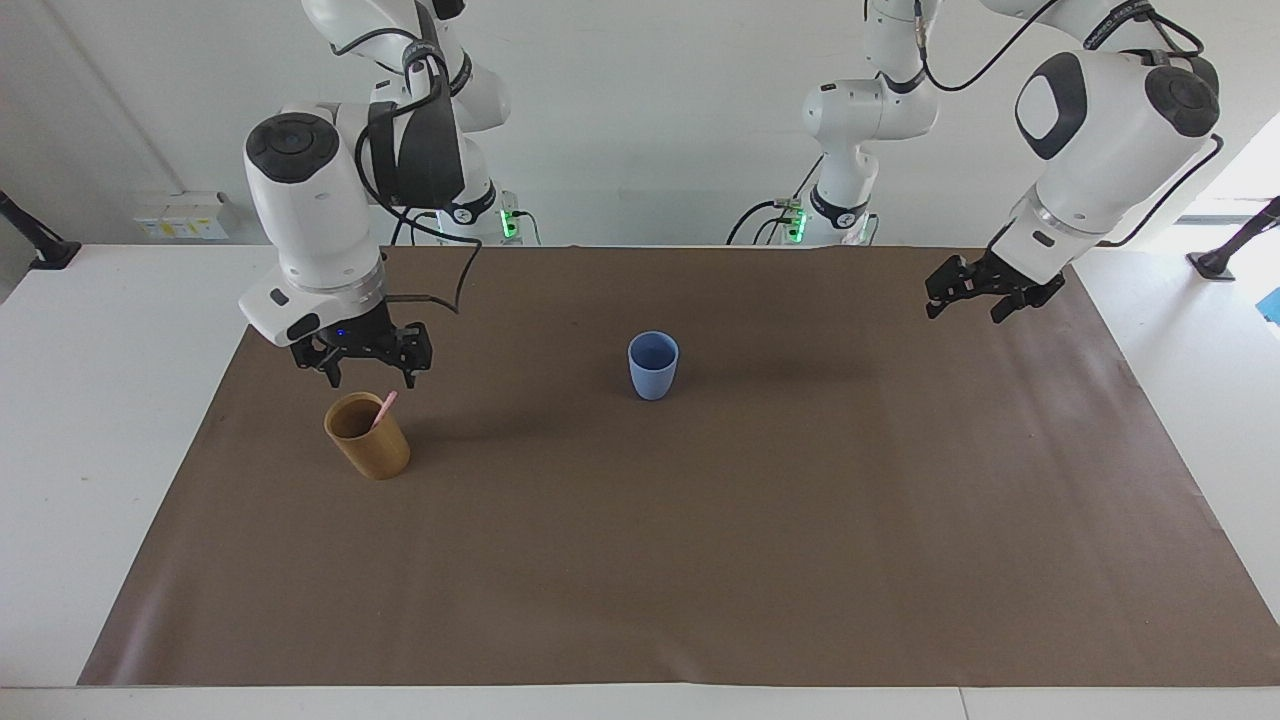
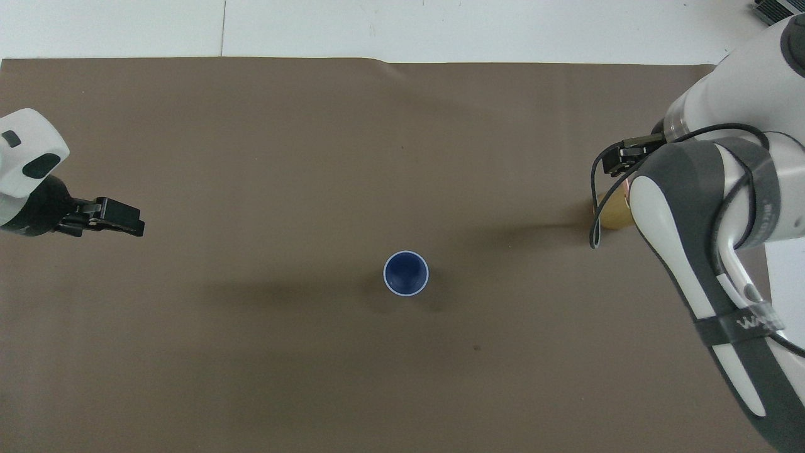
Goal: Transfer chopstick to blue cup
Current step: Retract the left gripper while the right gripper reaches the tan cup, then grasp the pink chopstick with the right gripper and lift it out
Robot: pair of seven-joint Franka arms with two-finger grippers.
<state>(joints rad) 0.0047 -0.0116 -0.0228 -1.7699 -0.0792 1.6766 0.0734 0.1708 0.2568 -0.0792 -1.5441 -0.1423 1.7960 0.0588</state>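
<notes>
One pale-pink chopstick (image 1: 385, 409) stands in a brown cup (image 1: 368, 436) toward the right arm's end of the mat, its tip sticking out above the rim. The light-blue cup (image 1: 653, 366) stands upright near the mat's middle, with nothing showing above its rim; it also shows in the overhead view (image 2: 406, 274). My right gripper (image 1: 370, 378) is open and hangs well above the brown cup's rim and the chopstick's tip, not touching them. In the overhead view the right gripper (image 2: 619, 160) and arm hide most of the brown cup (image 2: 613, 215). My left gripper (image 1: 963, 312) is open and empty over the mat toward the left arm's end (image 2: 129, 223).
A brown mat (image 1: 700, 560) covers most of the white table (image 1: 110, 420). Only the two cups stand on it. A black clamp (image 1: 40, 245) sits at the table's corner by the right arm.
</notes>
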